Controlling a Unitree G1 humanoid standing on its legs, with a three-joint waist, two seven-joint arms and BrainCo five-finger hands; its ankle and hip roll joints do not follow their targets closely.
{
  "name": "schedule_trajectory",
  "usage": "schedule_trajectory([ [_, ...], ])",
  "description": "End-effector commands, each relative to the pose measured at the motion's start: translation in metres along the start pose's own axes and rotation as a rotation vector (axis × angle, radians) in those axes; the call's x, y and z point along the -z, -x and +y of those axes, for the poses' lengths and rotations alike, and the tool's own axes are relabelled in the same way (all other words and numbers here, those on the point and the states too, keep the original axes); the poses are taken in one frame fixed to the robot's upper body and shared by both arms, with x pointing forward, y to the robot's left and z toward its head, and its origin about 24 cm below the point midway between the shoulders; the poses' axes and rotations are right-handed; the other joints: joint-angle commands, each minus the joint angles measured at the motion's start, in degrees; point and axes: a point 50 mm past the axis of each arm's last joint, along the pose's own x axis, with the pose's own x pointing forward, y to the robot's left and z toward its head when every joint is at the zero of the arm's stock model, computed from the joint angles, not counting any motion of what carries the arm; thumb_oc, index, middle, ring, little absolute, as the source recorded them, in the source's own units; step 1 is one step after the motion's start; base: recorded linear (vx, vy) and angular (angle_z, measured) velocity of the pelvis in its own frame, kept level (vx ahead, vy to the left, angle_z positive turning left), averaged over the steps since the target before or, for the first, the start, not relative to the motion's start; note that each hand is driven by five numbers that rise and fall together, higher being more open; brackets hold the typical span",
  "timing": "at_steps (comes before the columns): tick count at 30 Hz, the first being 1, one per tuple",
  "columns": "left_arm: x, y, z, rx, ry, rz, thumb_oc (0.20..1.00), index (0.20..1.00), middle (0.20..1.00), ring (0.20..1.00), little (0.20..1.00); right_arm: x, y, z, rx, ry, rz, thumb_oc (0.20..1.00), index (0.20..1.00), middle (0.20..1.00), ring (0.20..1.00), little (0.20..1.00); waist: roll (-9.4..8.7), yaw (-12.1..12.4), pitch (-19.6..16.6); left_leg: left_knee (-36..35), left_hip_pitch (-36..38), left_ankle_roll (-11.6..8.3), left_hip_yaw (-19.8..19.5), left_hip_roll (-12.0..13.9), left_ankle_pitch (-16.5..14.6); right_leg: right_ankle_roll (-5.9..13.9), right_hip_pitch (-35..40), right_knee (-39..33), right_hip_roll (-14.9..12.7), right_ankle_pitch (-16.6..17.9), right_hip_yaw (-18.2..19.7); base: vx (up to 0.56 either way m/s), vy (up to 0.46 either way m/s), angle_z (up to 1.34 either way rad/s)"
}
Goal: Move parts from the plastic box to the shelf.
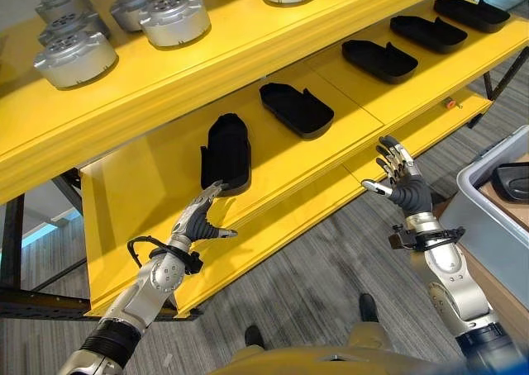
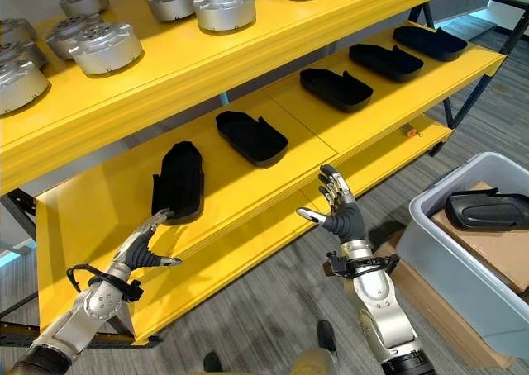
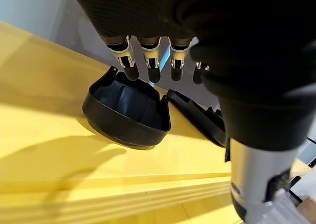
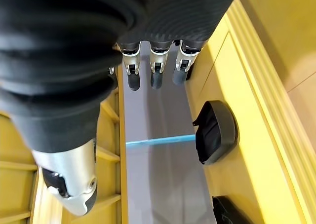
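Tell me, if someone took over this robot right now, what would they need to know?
Left hand: open, empty, fingertips at the nearest black part on the middle shelf.
Right hand: open, empty, raised in front of the shelf edge.
Done: five black parts lie in a row on that shelf.
Left: at least one black part remains in the grey plastic box at the robot's right.

Smooth, glossy yellow shelf (image 1: 149, 185) holding matt black plastic parts (image 1: 225, 152), with dull silver cast-metal discs (image 1: 173, 18) on its upper level.
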Motion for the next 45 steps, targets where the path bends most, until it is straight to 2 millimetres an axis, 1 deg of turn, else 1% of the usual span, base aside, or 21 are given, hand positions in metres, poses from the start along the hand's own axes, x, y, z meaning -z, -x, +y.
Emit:
schedule_trajectory([
  [1,-0.009,-0.015,0.041,-0.175,-0.104,-0.083,1.0,1.0,1.0,1.0,1.0,-0.046,-0.016,0.007,-0.017,-0.013,-0.254,1.0,1.0,1.0,1.0,1.0,-2.94,0.6,3.0,0.7,0.3,1.5,1.6,1.9,2.0,-1.27,3.6,6.3,-0.3,-4.6,-2.7,-0.01,-0.005,-0.07],
  [3,-0.012,-0.016,0.045,-0.193,-0.109,-0.095,1.0,1.0,1.0,1.0,1.0,-0.045,-0.016,0.006,-0.014,-0.011,-0.25,1.0,1.0,1.0,1.0,1.0,-2.73,0.4,3.1,0.7,0.3,1.45,1.7,1.9,2.1,-1.32,3.5,6.4,-0.4,-4.7,-2.7,0.0,0.0,-0.02],
  [5,-0.018,-0.023,0.053,-0.248,-0.131,-0.12,1.0,1.0,1.0,1.0,1.0,-0.045,-0.014,0.005,-0.003,-0.011,-0.246,1.0,1.0,1.0,1.0,1.0,-2.35,-0.1,3.2,0.7,0.4,1.35,1.9,1.9,2.1,-1.44,3.6,6.4,-0.3,-4.7,-2.6,0.01,-0.006,-0.03],
  [9,-0.02,-0.03,0.058,-0.281,-0.149,-0.122,1.0,1.0,1.0,1.0,1.0,-0.044,-0.012,0.004,0.001,-0.012,-0.241,1.0,1.0,1.0,1.0,1.0,-2.17,-0.4,3.2,0.7,0.4,1.31,2.0,1.8,2.1,-1.44,3.4,6.4,-0.4,-4.8,-2.4,0.0,0.0,0.0],
  [13,-0.02,-0.047,0.06,-0.309,-0.168,-0.096,1.0,1.0,1.0,1.0,1.0,-0.044,-0.011,0.004,0.003,-0.012,-0.238,1.0,1.0,1.0,1.0,1.0,-2.09,-1.5,3.9,0.7,0.5,1.23,2.6,1.8,2.1,-1.39,2.9,6.6,-0.5,-4.7,-2.2,-0.01,0.006,-0.04],
  [14,-0.02,-0.048,0.06,-0.31,-0.169,-0.097,1.0,1.0,1.0,1.0,1.0,-0.044,-0.011,0.004,0.004,-0.012,-0.239,1.0,1.0,1.0,1.0,1.0,-2.09,-1.4,3.9,0.7,0.5,1.24,2.6,1.8,2.1,-1.38,2.9,6.6,-0.5,-4.7,-2.2,-0.03,0.013,-0.03],
  [15,-0.019,-0.055,0.064,-0.324,-0.185,-0.08,1.0,1.0,1.0,1.0,1.0,-0.044,-0.011,0.005,-0.001,-0.016,-0.238,1.0,1.0,1.0,1.0,1.0,-2.08,-2.0,4.5,0.7,0.4,1.22,2.8,1.8,2.2,-1.35,2.3,6.8,-0.5,-4.6,-1.8,-0.04,0.016,-0.05],
  [17,-0.017,-0.062,0.067,-0.336,-0.196,-0.064,1.0,1.0,1.0,1.0,1.0,-0.043,-0.01,0.007,-0.011,-0.019,-0.233,1.0,1.0,1.0,1.0,1.0,-2.07,-2.4,5.2,0.7,0.2,1.18,3.0,1.8,2.3,-1.34,1.6,7.1,-0.5,-4.5,-1.5,-0.05,0.018,-0.1],
  [20,-0.02,-0.072,0.075,-0.363,-0.211,-0.057,1.0,1.0,1.0,1.0,1.0,-0.042,-0.01,0.009,-0.025,-0.02,-0.23,1.0,1.0,1.0,1.0,1.0,-2.21,-2.8,6.0,0.7,-0.2,1.14,3.4,1.9,2.5,-1.39,0.7,7.5,-0.4,-4.4,-1.0,-0.04,0.007,-0.15],
  [21,-0.022,-0.077,0.08,-0.384,-0.2,-0.057,1.0,1.0,1.0,1.0,1.0,-0.041,-0.008,0.009,-0.026,-0.019,-0.226,1.0,1.0,1.0,1.0,1.0,-2.33,-3.0,6.4,0.7,-0.4,1.12,3.7,1.9,2.6,-1.37,0.1,7.6,-0.4,-4.2,-0.7,-0.03,0.005,-0.13],
  [25,-0.02,-0.082,0.087,-0.403,-0.212,-0.036,1.0,1.0,1.0,1.0,1.0,-0.04,-0.007,0.011,-0.038,-0.024,-0.222,1.0,1.0,1.0,1.0,1.0,-2.56,-3.5,6.9,0.7,-0.7,1.04,4.0,2.0,2.7,-1.35,-0.8,7.8,-0.2,-4.0,-0.2,-0.03,0.004,-0.1],
  [27,-0.019,-0.09,0.098,-0.419,-0.23,-0.016,1.0,1.0,1.0,1.0,1.0,-0.042,-0.008,0.014,-0.052,-0.031,-0.23,1.0,1.0,1.0,1.0,1.0,-3.02,-3.8,7.9,0.7,-1.1,0.99,4.7,2.1,2.9,-1.29,-2.4,8.3,0.0,-3.7,0.9,-0.05,0.01,-0.14],
  [29,-0.018,-0.093,0.101,-0.415,-0.242,-0.005,1.0,1.0,1.0,1.0,1.0,-0.042,-0.008,0.015,-0.055,-0.034,-0.233,1.0,1.0,1.0,1.0,1.0,-3.3,-4.0,8.5,0.7,-1.3,0.91,5.1,2.2,3.1,-1.27,-3.2,8.6,0.1,-3.6,1.2,-0.05,0.008,-0.13],
  [30,-0.019,-0.098,0.105,-0.41,-0.275,0.001,1.0,1.0,1.0,1.0,1.0,-0.042,-0.009,0.016,-0.06,-0.038,-0.236,1.0,1.0,1.0,1.0,1.0,-3.59,-4.0,9.1,0.8,-1.7,0.87,5.3,2.2,3.3,-1.22,-3.8,8.9,0.1,-3.6,1.5,-0.04,0.004,-0.15],
  [33,-0.016,-0.1,0.107,-0.39,-0.314,0.022,1.0,1.0,1.0,1.0,1.0,-0.042,-0.008,0.015,-0.059,-0.034,-0.237,1.0,1.0,1.0,1.0,1.0,-3.96,-4.3,9.8,1.0,-2.2,0.82,5.4,2.1,3.4,-1.17,-4.5,9.2,0.1,-3.4,1.8,-0.02,0.001,-0.06],
  [37,-0.012,-0.102,0.109,-0.379,-0.326,0.046,1.0,1.0,1.0,1.0,1.0,-0.041,-0.009,0.015,-0.048,-0.033,-0.24,1.0,1.0,1.0,1.0,1.0,-4.31,-4.2,10.7,1.2,-2.7,0.81,5.5,2.1,3.4,-1.11,-5.4,9.5,0.1,-3.2,2.0,-0.02,0.002,-0.06],
  [39,-0.008,-0.099,0.111,-0.382,-0.323,0.058,1.0,1.0,1.0,1.0,1.0,-0.041,-0.009,0.015,-0.045,-0.039,-0.24,1.0,1.0,1.0,1.0,1.0,-4.47,-4.1,11.2,1.3,-2.9,0.86,5.5,2.1,3.4,-1.13,-5.6,9.7,0.1,-3.2,2.2,-0.01,0.003,-0.02],
  [45,-0.008,-0.092,0.113,-0.389,-0.333,0.032,1.0,1.0,1.0,1.0,1.0,-0.042,-0.008,0.015,-0.036,-0.041,-0.246,1.0,1.0,1.0,1.0,1.0,-4.58,-3.4,11.9,1.7,-3.3,0.89,5.2,1.9,3.3,-1.17,-5.8,9.9,0.0,-3.3,2.2,0.0,0.0,0.0],
])
